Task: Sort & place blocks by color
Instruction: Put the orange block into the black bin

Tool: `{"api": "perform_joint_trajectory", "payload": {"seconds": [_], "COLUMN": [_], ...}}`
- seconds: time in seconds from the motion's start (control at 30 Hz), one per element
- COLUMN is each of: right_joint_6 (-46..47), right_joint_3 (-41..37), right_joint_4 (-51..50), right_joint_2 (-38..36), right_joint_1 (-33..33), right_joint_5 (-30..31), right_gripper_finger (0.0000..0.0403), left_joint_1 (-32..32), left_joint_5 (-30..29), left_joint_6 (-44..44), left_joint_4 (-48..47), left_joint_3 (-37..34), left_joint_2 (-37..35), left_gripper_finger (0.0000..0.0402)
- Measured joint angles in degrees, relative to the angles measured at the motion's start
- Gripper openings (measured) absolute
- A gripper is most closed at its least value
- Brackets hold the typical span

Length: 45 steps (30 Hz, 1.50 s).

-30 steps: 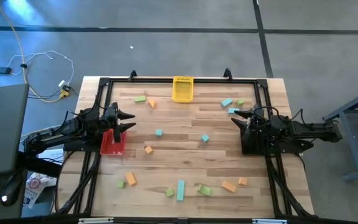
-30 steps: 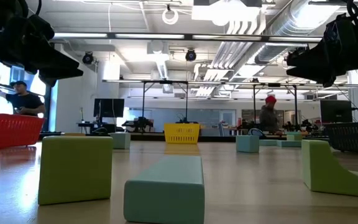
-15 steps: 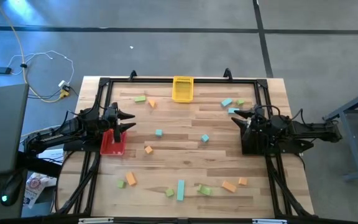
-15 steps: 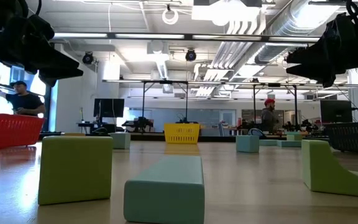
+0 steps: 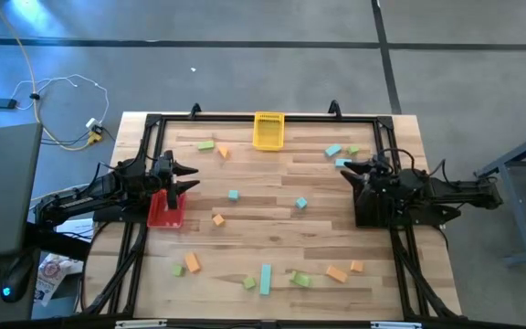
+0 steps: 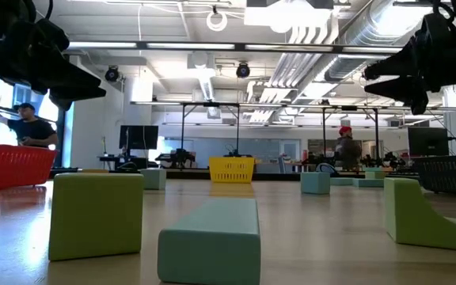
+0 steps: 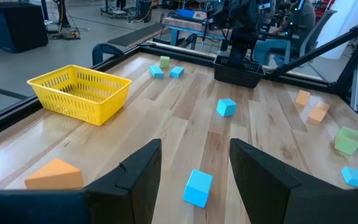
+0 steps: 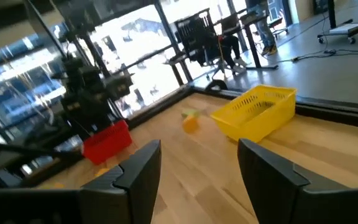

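the small solid-coloured blocks, light green, orange and teal, lie scattered over the pale wooden table point(image 5: 272, 196), none yet in a bin. they look light, stiff and flat-faced (foam or painted wood, i would guess), so a pinch across two opposite flat sides should hold. most are cubes with no real heading. the long teal bar point(image 5: 266, 279) near the front edge has its long axis running front to back, so grip it across the short width at mid-length. the left gripper point(image 5: 190, 178) hovers above the red mesh bin point(image 5: 164, 212), jaws apart and empty; the right gripper point(image 5: 343, 170) hangs by the black bin point(image 5: 371, 208), likewise parted, holding nothing.
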Motion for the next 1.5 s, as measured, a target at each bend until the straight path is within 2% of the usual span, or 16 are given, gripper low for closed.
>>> {"api": "perform_joint_trajectory", "payload": {"seconds": [0.37,0.63,0.77,0.97,1.2,1.5], "right_joint_6": [0.4,1.6,1.5,7.3,17.6,23.2], "right_joint_3": [0.0,5.3,10.2,19.3,29.6,44.1], "right_joint_4": [11.5,11.7,8.8,-4.8,-13.6,-26.9], "right_joint_2": [0.0,3.7,10.2,22.7,38.3,55.6], "right_joint_1": [0.0,0.1,0.1,0.1,1.6,10.5], "right_joint_5": [-6.4,-11.7,-13.6,-15.3,-25.0,-23.7], "right_gripper_finger": [0.0199,0.0199,0.0199,0.0199,0.0199,0.0199], "left_joint_1": [0.0,0.0,0.0,0.0,0.0,0.0], "left_joint_5": [0.0,0.0,0.0,0.0,0.0,0.0], "left_joint_6": [0.0,0.0,0.0,0.0,0.0,0.1], "left_joint_4": [0.0,0.0,0.0,0.0,0.0,0.0], "left_joint_3": [0.0,0.0,0.0,0.0,0.0,0.0], "left_joint_2": [0.0,0.0,0.0,0.0,0.0,0.0], "left_gripper_finger": [0.0179,0.0179,0.0179,0.0179,0.0179,0.0179]}}
